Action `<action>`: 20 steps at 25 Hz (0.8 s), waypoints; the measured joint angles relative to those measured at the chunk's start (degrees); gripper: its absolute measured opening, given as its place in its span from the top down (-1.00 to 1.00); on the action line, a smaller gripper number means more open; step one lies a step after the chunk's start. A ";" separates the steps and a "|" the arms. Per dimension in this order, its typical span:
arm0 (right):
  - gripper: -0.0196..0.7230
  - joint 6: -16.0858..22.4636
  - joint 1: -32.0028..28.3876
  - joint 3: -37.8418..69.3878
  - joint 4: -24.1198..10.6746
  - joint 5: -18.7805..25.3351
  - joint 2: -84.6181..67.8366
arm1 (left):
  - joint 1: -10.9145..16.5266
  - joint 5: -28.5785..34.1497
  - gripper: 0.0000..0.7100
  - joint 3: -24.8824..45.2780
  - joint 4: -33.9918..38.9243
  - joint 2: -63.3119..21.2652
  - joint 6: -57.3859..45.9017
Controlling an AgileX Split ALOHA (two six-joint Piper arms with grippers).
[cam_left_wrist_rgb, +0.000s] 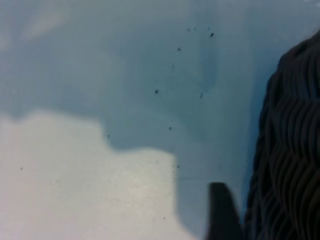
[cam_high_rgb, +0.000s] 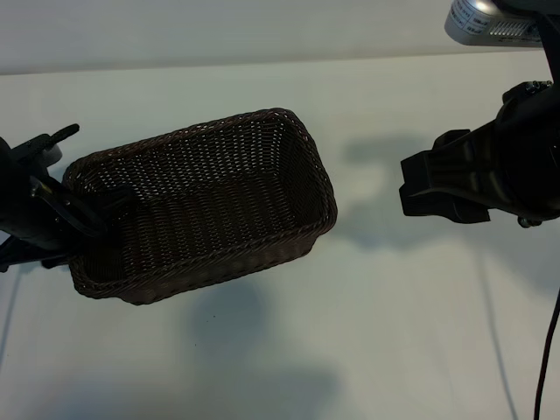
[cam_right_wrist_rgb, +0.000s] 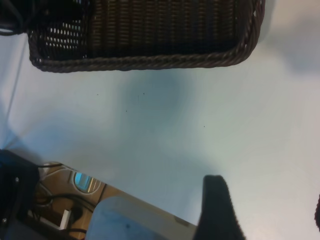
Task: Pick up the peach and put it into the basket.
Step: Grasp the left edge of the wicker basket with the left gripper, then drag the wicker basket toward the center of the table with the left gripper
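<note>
The dark brown woven basket (cam_high_rgb: 306, 140) lies tilted across the left half of the scene, and its inside looks empty. My left gripper (cam_high_rgb: 92, 214) sits at the basket's left end, astride the braided rim and closing on it. The left wrist view shows one dark finger (cam_left_wrist_rgb: 220, 210) right beside the basket's woven wall (cam_left_wrist_rgb: 290, 150). My right gripper (cam_high_rgb: 411, 188) hangs to the right of the basket, apart from it. It is open (cam_right_wrist_rgb: 267, 210) with nothing between its fingers, and the basket's rim (cam_right_wrist_rgb: 150, 61) lies farther off. The peach is out of view.
The white table (cam_high_rgb: 394, 332) spreads in front of and to the right of the basket. Soft shadows lie on it below the basket and behind the right arm. A silver camera housing (cam_high_rgb: 486, 22) hangs at the top right. Cables and a table edge (cam_right_wrist_rgb: 150, 207) show under the right arm.
</note>
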 joint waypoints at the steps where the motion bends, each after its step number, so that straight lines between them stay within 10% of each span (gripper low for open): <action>1: -0.31 0.00 0.00 0.00 0.00 0.00 0.00 | 0.00 0.00 0.44 0.00 -0.19 0.00 0.14; 20: -0.31 0.00 0.00 0.00 0.00 0.00 0.06 | 0.02 -0.15 0.68 0.48 -14.46 -9.06 13.80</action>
